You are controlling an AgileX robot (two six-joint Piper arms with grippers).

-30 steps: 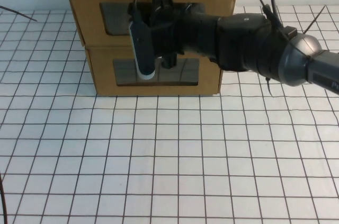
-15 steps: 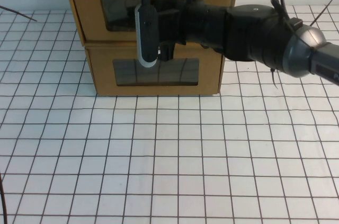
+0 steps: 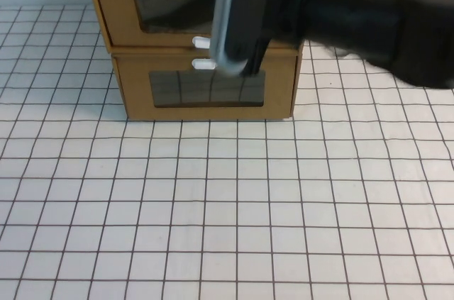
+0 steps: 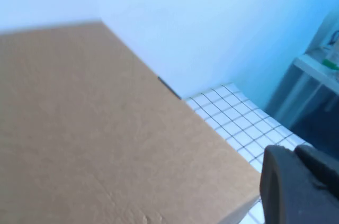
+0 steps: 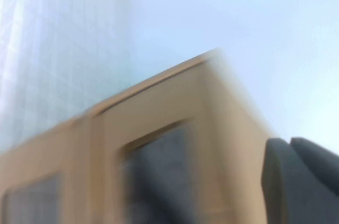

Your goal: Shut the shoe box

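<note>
**Right arm up at the box front, grip state unreadable**

- Shoe box [image 3: 113, 2]: the top one of two stacked cardboard boxes, at the far edge of the table [image 3: 213, 208], left of centre in the high view. Its window [image 3: 167, 9] faces the robot, and its white tab [image 3: 202, 42] sits just below the window.
- Its left end overhangs the lower box [image 3: 135, 94] slightly. The visible part of the front shows no gap. The right half is hidden, so I cannot tell if the drawer is fully in.
- The lower box's tab [image 3: 204, 64] is above its own window [image 3: 206, 89]. The two tabs sit almost one over the other, close but apart.
- Right arm [image 3: 369, 16] comes in from the right, raised and smeared by motion. It covers the upper right of the shoe box.
- Right gripper [image 3: 250, 23] is at the arm's end, in front of the shoe box front, right of the tabs. A pale grey strip [image 3: 227, 16] runs down its left side.
- Right gripper state: cannot tell. I also cannot tell if it is touching the box. The right wrist view shows only a blurred box corner, two windows and the gripper's fingers.
- Left gripper [image 4: 296, 187] is out of the high view. The left wrist view shows only a dark edge of it, above the box's flat top by the wall [image 4: 185, 12].
- Left gripper state: cannot tell.
</note>
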